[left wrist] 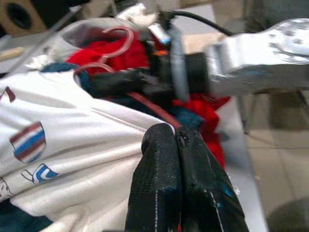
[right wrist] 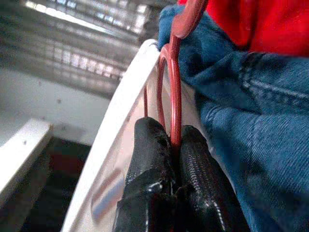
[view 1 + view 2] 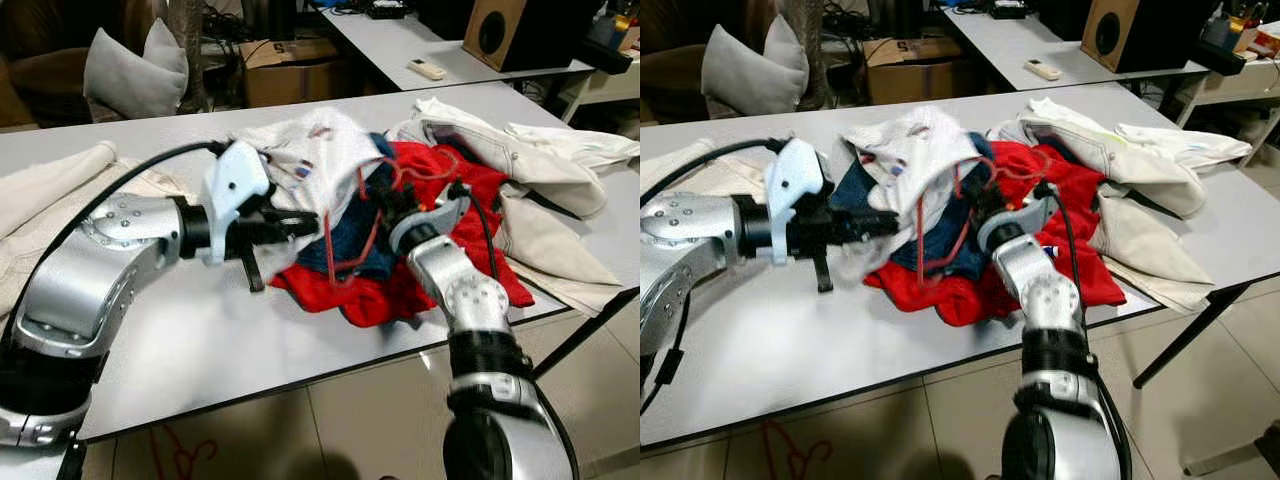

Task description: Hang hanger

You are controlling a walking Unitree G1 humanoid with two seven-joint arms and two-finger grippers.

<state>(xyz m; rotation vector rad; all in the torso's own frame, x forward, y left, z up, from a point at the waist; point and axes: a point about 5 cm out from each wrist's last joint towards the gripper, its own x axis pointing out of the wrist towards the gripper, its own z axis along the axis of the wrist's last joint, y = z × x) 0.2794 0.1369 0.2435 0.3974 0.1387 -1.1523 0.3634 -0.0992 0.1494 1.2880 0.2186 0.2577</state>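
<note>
- Reaching in from the robot's left, the left gripper stretches level over the white table, its silver forearm bent at the elbow and its white wrist housing facing the clothes pile.
- Its two black fingers are pressed together, and in the left wrist view a thin red wire of the red hanger passes behind their tips, right at the edge of the white printed shirt.
- Coming up from the near edge of the table, the right arm rises almost straight, then angles forward and to the left, so the right gripper sits in the middle of the pile.
- From the right wrist view, its fingers are clamped tight on the hanger's red wire, with blue denim just beside them and a red garment beyond.
- Between the two grippers, the hanger's thin red loop droops across the denim and the red cloth.
- Off to the robot's right lies a cream jacket, touching the red garment.
- Beyond the table stand a grey cushion and a cardboard box.
</note>
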